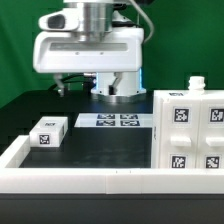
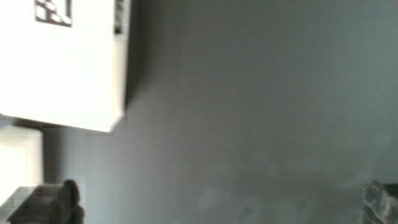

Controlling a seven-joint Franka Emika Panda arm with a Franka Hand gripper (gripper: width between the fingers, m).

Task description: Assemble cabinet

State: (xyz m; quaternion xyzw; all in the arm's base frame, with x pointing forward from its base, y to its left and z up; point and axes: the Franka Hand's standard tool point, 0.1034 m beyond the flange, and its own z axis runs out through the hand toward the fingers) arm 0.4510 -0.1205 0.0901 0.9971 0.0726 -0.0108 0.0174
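The cabinet [image 1: 190,135] is a big white plastic box with smooth flat faces and square edges. It stands at the exterior view's right on the dark matte table [image 1: 25,105]. Black-and-white square tags dot its front, and a small cap rises from its top. Well apart from it, at the exterior view's left, lies 1 small white block [image 1: 48,131] with a tag on its end. Between the 2, farther back, the thin flat marker board [image 1: 117,120] lies on the table. A long low white rail [image 1: 80,178] runs along the front, just before the cabinet, and turns up the left side. The arm's broad white hand hangs above the table near the marker board. In the wrist view the gripper [image 2: 214,200] holds its dark fingertips [image 2: 45,205] spread wide over bare grey table. A white tagged slab [image 2: 63,60] lies off to the side; I cannot tell which part it is.
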